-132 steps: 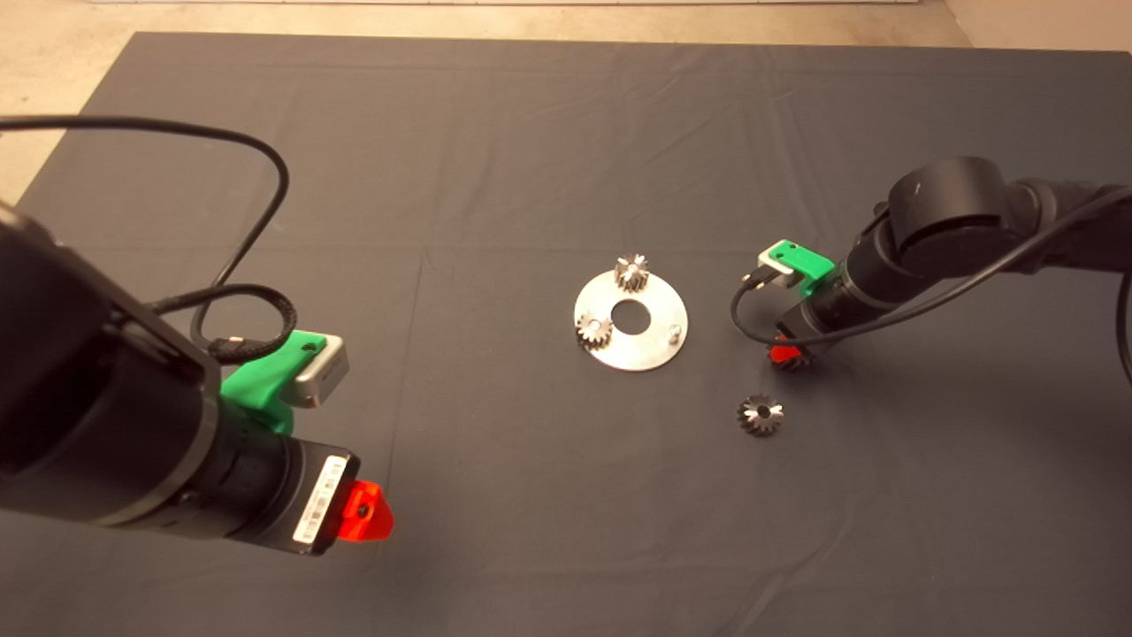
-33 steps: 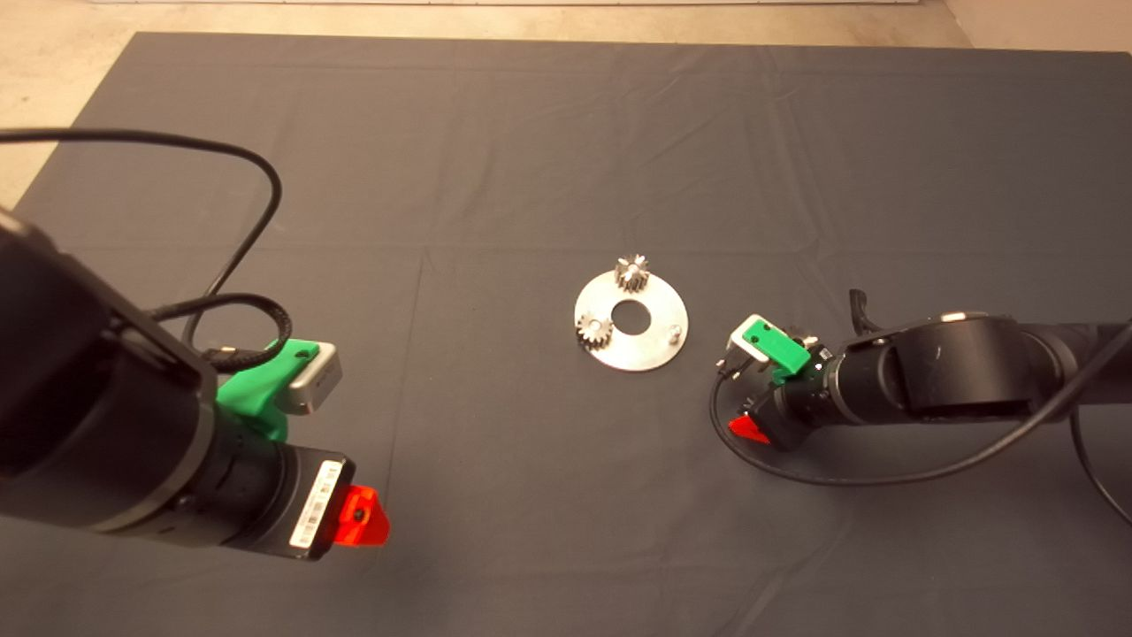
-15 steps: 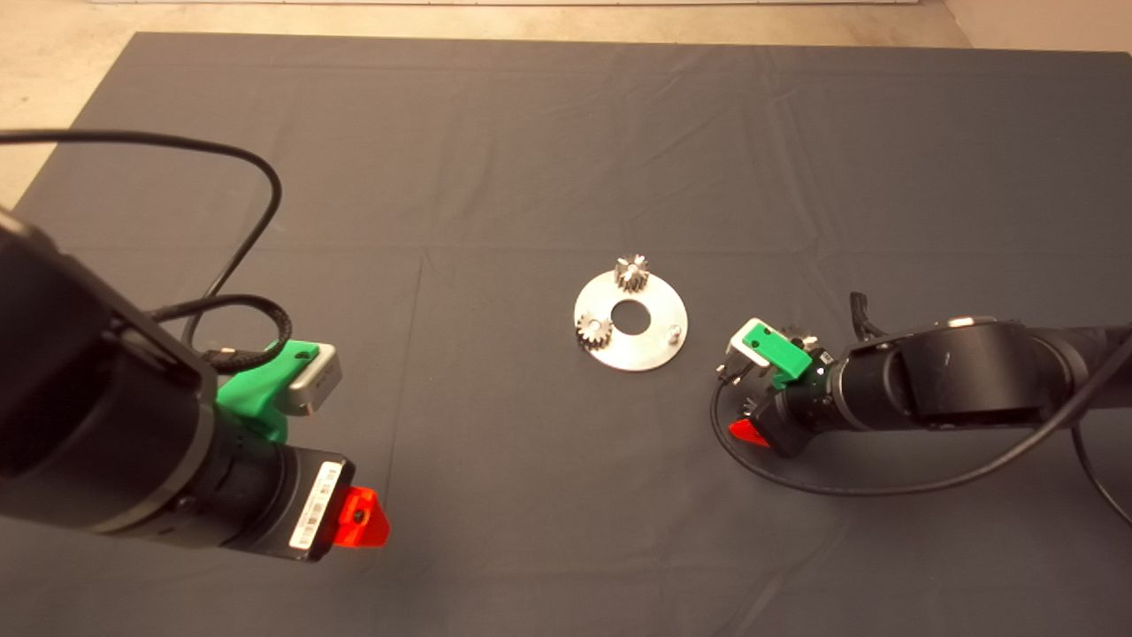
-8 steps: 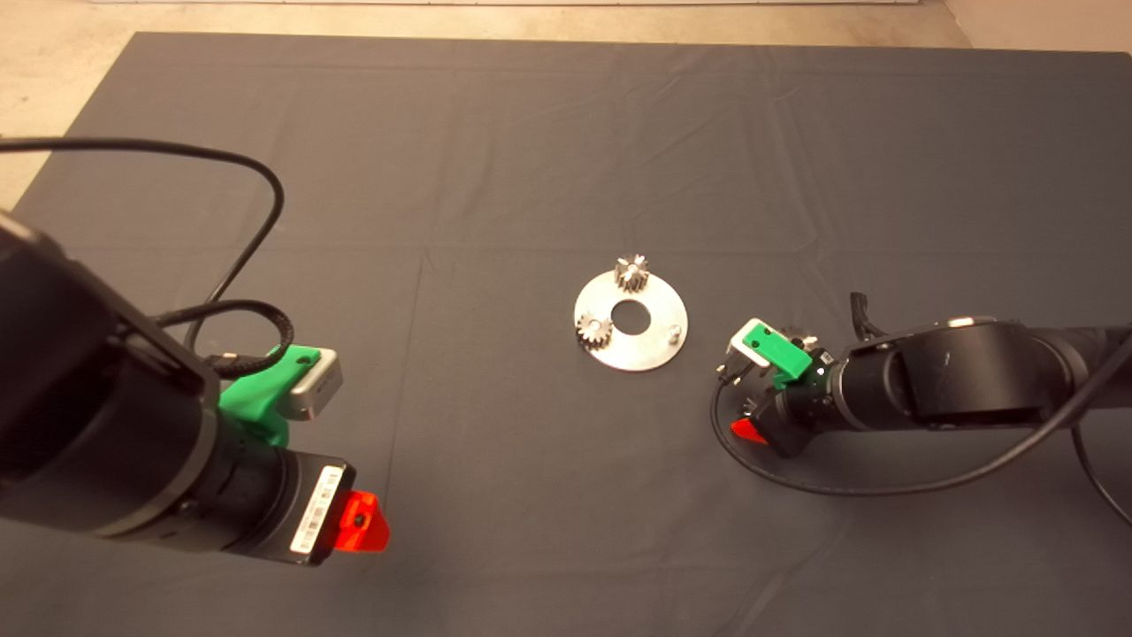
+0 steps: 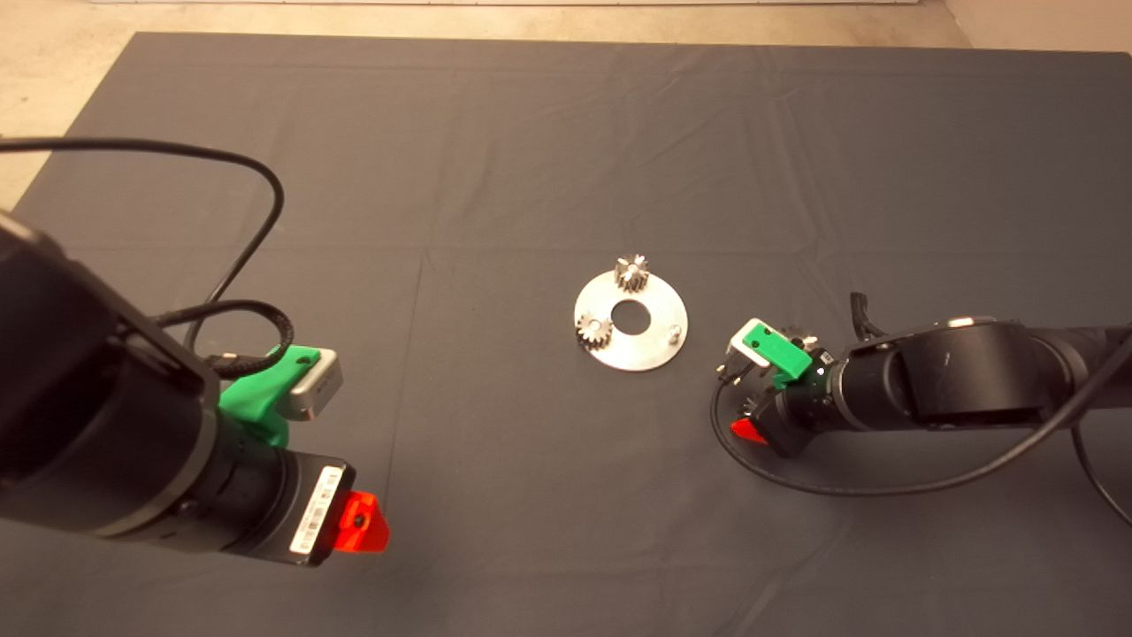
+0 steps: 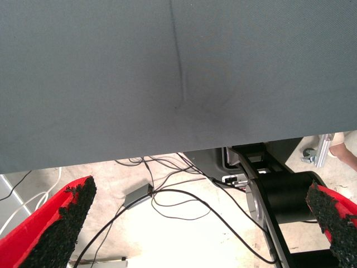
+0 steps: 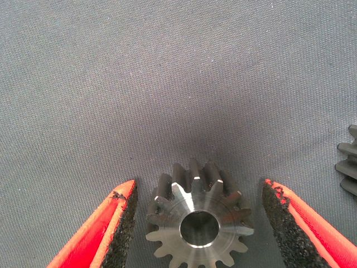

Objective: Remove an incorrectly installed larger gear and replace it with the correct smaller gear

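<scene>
The smaller gear, dark-faced with a round centre hole, lies on the mat between the pads of my right gripper. The pads stand apart on either side of it and do not touch it. In the head view my right gripper is low over the mat to the right of the round silver plate and hides that gear. A sliver of the larger gear shows behind the right wrist, and its toothed edge shows in the right wrist view. My left gripper is open and empty at the lower left.
The plate carries two small silver gears, a bare peg and a centre hole. The right arm's black cable loops on the mat. The left wrist view shows the mat's edge with cables on the floor beyond.
My right gripper has left the larger gear on the mat and come down and forward around the smaller gear. In the last second it has barely moved. The left arm has stayed put.
</scene>
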`<action>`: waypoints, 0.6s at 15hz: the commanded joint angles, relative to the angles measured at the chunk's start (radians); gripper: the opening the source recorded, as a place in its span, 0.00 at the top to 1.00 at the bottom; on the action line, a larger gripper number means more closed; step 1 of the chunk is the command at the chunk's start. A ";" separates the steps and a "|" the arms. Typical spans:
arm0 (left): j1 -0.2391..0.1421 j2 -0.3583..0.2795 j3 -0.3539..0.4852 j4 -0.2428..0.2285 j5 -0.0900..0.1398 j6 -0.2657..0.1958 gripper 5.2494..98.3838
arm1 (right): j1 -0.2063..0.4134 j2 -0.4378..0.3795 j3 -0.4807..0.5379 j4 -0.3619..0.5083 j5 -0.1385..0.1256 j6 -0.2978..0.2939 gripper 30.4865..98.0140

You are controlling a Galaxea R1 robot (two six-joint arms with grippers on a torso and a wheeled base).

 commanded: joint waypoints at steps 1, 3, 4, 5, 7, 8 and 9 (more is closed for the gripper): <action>-0.010 -0.002 0.015 -0.020 0.132 -0.004 0.01 | 0.009 -0.001 0.026 -0.020 -0.003 0.006 0.56; -0.010 -0.002 0.015 -0.020 0.132 -0.004 0.01 | 0.009 -0.003 0.028 -0.019 -0.005 0.006 0.56; -0.010 -0.002 0.015 -0.020 0.132 -0.004 0.01 | 0.009 -0.001 0.028 -0.018 -0.005 0.006 0.56; -0.010 -0.002 0.015 -0.020 0.132 -0.004 0.01 | 0.009 -0.001 0.028 -0.016 -0.006 0.006 0.56; -0.010 -0.002 0.015 -0.020 0.132 -0.004 0.01 | 0.009 -0.002 0.028 -0.016 -0.006 0.006 0.56; -0.010 -0.002 0.015 -0.020 0.132 -0.004 0.01 | 0.009 -0.003 0.028 -0.016 -0.006 0.006 0.56; -0.010 -0.002 0.015 -0.020 0.132 -0.004 0.01 | 0.009 -0.003 0.028 -0.016 -0.006 0.006 0.56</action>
